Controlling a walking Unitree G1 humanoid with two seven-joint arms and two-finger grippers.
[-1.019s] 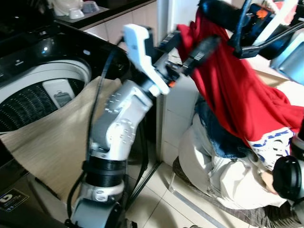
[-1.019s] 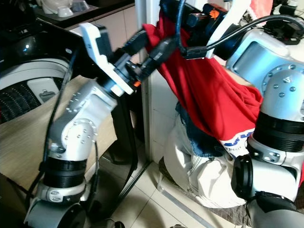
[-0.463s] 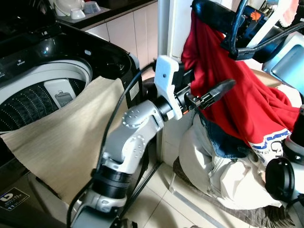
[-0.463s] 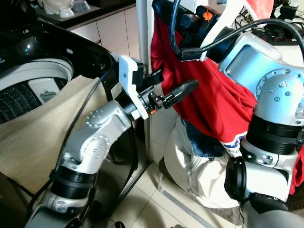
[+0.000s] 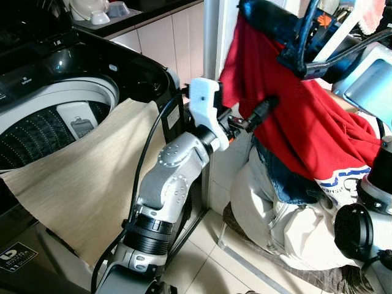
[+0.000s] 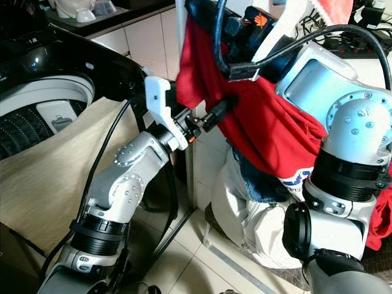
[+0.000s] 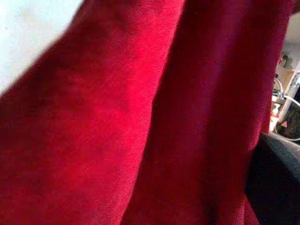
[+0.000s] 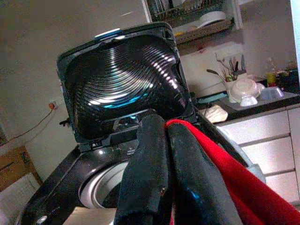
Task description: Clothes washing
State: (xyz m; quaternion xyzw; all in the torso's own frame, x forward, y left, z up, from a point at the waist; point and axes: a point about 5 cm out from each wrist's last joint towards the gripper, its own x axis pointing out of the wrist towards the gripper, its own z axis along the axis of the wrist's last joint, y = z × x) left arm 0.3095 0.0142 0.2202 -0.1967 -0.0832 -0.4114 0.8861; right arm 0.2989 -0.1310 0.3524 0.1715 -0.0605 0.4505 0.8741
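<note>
Far left: a black top-loading washer (image 5: 73, 67), lid (image 8: 124, 77) raised, drum (image 5: 37, 131) open to view. Draped over its near rim and down the front, a beige cloth (image 5: 79, 184). On the washer's lower front corner, a small label (image 5: 13, 257), print too small to read. Behind the washer, a counter with white bowls (image 5: 92, 9); in the right wrist view, a dish rack (image 8: 197, 11) high on the far wall.

Right of the washer, a white pillar (image 5: 211, 37), standing between it and the laundry heap. Lower right: a pile of clothes (image 5: 288, 226), cream fabric under a blue denim piece (image 5: 278, 177).

Hanging over that pile, a red garment (image 5: 306, 116), held up at its top edge, with a white band near the hem carrying blue lettering (image 5: 352, 187), only partly legible. Black cables (image 6: 245, 61) looping across the upper right.

Right gripper (image 8: 161, 154) raised at top right, fingers clamped on the red garment's upper edge. Left gripper (image 5: 260, 113) reaching right across the pillar, tips pressed into the red fabric at mid-height; open, since the left wrist view offers red folds at close range and a black finger standing wide at the lower right.
</note>
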